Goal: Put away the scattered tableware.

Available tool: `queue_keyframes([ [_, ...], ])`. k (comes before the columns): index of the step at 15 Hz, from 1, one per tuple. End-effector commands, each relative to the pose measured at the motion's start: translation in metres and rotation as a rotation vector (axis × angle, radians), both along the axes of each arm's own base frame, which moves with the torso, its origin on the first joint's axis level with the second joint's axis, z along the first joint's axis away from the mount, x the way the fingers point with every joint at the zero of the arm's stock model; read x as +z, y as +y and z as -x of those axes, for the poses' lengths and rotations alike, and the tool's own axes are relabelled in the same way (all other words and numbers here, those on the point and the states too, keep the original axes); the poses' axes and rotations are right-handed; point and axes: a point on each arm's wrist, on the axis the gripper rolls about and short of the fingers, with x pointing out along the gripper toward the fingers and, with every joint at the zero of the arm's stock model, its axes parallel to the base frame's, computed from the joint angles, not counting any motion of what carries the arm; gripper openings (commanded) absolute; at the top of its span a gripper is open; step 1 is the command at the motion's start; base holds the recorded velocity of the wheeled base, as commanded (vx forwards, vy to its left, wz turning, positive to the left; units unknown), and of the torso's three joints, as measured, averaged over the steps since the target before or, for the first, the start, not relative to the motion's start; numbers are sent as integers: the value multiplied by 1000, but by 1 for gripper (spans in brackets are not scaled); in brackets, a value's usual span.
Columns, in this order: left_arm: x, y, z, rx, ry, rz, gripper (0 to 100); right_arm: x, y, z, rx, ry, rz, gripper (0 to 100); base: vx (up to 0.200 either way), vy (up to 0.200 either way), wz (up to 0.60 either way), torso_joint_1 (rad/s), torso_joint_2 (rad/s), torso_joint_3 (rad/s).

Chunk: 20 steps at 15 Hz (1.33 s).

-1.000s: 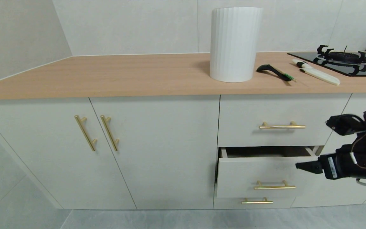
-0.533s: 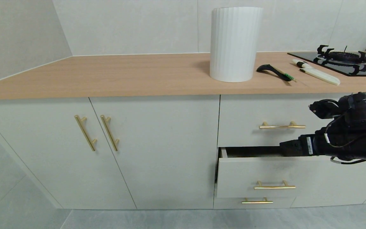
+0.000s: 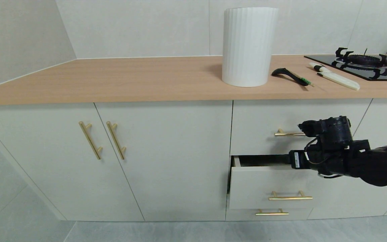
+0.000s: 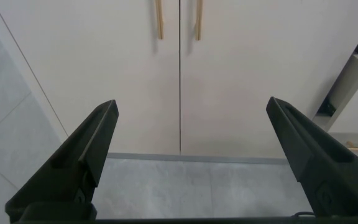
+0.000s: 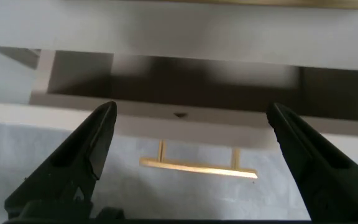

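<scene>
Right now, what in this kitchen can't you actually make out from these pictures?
- Inside of the half-open drawer: dark in the head and right wrist views, and its front panel hides the bottom.
- Inside of the white container: the head view shows its side, not its opening.
- Stove: cut off by the head view's right edge.
- Black-handled tool: too small to identify in the head view.

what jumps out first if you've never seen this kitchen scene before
The tall white ribbed canister standing on the wooden countertop grabs the eye first. Below it, the middle drawer stands partly pulled out, with the right gripper open at its gap. A black-handled utensil and a white knife lie between canister and stove.
</scene>
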Motion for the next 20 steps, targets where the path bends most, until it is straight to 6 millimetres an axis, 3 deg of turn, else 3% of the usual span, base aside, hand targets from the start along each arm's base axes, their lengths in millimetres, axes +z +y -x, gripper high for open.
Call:
queue_keyframes([
  [1,0,0,0,1,1,1,100,-23,5,-8,-14,32,27,100,0,0,0,0,0,0],
  [9,0,0,0,1,1,1,100,-41,8,-20,-49,-2,44,100,0,0,0,0,0,0],
  [13,0,0,0,1,1,1,100,-22,3,-6,-39,-26,37,100,0,0,0,0,0,0],
  [20,0,0,0,1,1,1,100,-17,-1,7,-13,51,91,100,0,0,0,0,0,0],
])
